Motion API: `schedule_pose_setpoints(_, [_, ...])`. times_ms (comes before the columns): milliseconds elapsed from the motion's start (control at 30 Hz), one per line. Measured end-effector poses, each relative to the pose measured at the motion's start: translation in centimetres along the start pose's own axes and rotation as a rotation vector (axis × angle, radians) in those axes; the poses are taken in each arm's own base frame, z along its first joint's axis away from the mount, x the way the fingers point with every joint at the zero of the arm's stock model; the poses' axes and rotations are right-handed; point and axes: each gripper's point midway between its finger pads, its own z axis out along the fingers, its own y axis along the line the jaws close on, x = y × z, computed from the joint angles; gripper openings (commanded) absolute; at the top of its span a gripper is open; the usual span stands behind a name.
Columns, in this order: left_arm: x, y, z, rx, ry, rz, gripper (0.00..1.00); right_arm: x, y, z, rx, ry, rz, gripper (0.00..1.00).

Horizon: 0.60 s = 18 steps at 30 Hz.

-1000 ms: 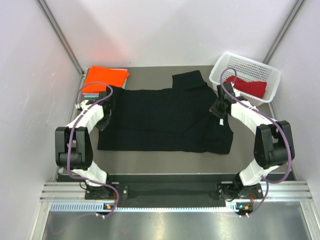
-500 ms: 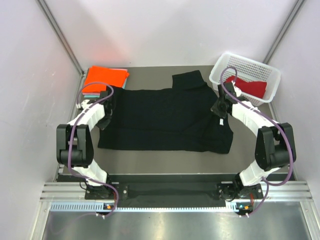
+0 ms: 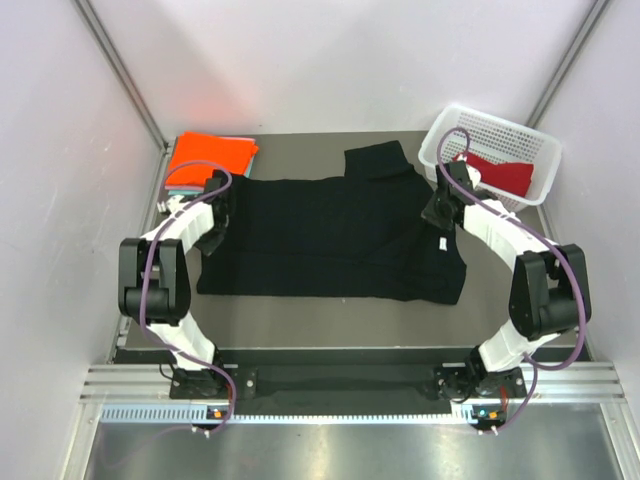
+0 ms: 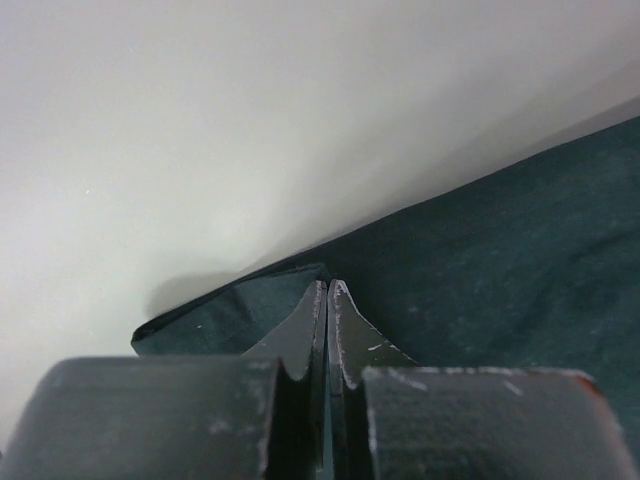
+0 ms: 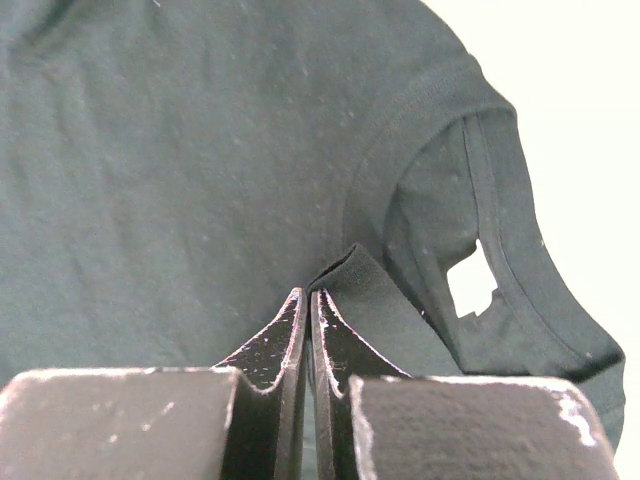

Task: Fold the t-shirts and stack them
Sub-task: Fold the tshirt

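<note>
The left tool (image 3: 217, 203) and right tool (image 3: 436, 210), each pinched tight on the black tee (image 3: 330, 235), have dragged it toward the far edge. An orange tee (image 3: 208, 155) lies in the far-left corner, a basket (image 3: 445, 130) far-right

Black tee (image 3: 330, 235), orange tee (image 3: 208, 155), red tee (image 3: 505, 175) (inside white mesh basket (image 3: 492, 124))

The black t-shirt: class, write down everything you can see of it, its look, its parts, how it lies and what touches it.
The black t-shirt is a large, soft, matte cloth tee spread mostly flat on the grey table, neck toward the right, one sleeve sticking out at the far edge. A white label shows inside its ribbed collar. The left gripper pinches its left edge and the right gripper pinches a fold near the collar, both shut.
</note>
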Motion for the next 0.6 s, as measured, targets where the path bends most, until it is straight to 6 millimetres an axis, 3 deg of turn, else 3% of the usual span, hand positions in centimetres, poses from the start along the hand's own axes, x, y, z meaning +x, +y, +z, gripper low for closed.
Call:
schedule_pose_setpoints(300, [-0.6,-1.2,0.3,-0.005,-0.026,-0.001,0.0,-1.1,0.6,0.0,-0.007,-0.026,-0.007,0.0])
schedule_pose_setpoints(600, [-0.2,-2.1,1.3,-0.025,-0.02,0.013,0.0,-0.7,0.4,1.4,0.016,-0.004,-0.034,0.0])
